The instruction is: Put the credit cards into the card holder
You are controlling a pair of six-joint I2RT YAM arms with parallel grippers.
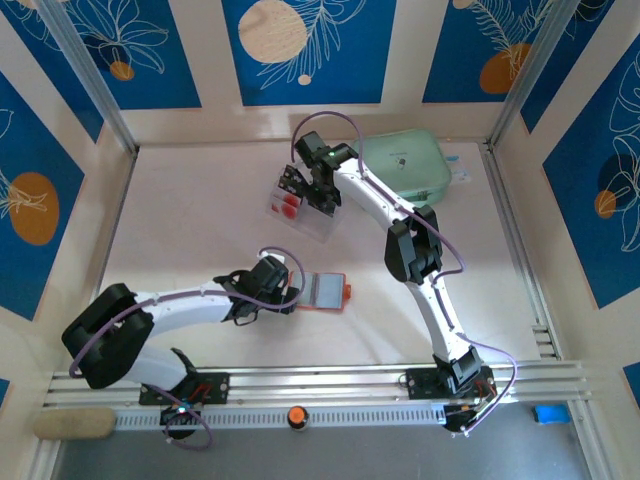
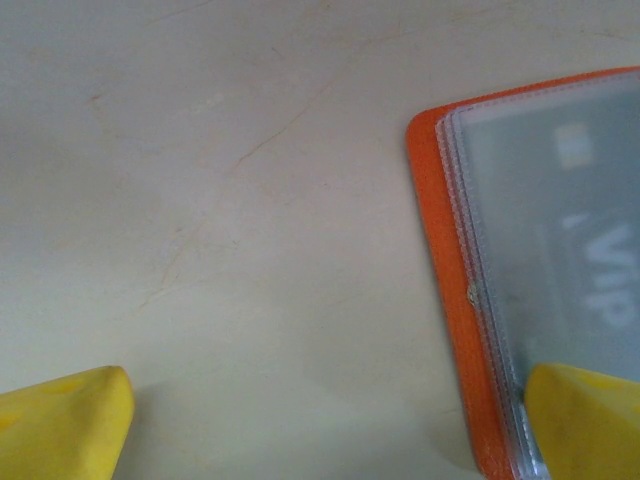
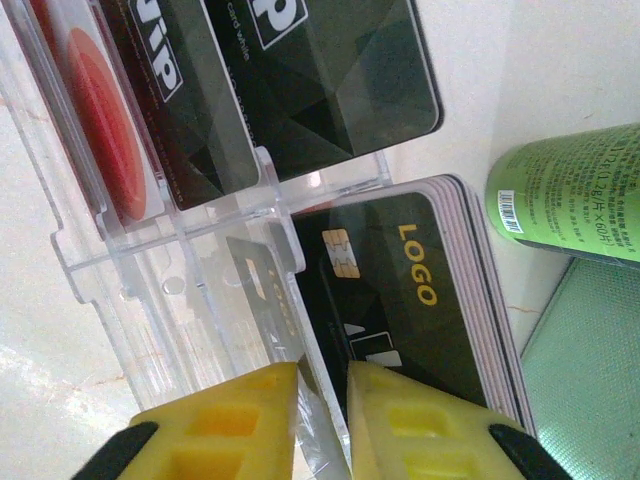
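Observation:
The credit cards (image 1: 290,200) stand in a clear acrylic stand (image 1: 312,224) at the back middle of the table. Close up, a black stack marked LOGO (image 3: 420,300) fills one slot, and black and red-and-white cards (image 3: 330,70) lean in the slots behind. My right gripper (image 3: 322,400) reaches down into the stand (image 3: 130,260). Its yellow fingers (image 3: 225,425) are a narrow gap apart, with a clear wall and a dark card edge between them. The orange card holder (image 1: 325,292) lies open, grey pocket (image 2: 560,230) up. My left gripper (image 2: 325,425) is open at its left edge, and one fingertip overlaps that edge.
A mint-green zip pouch (image 1: 405,165) lies just right of the stand, and a green can (image 3: 570,190) lies beside the cards. Metal rails (image 1: 330,380) run along the near edge, with an orange knob (image 1: 296,415) below. Patterned walls enclose the table.

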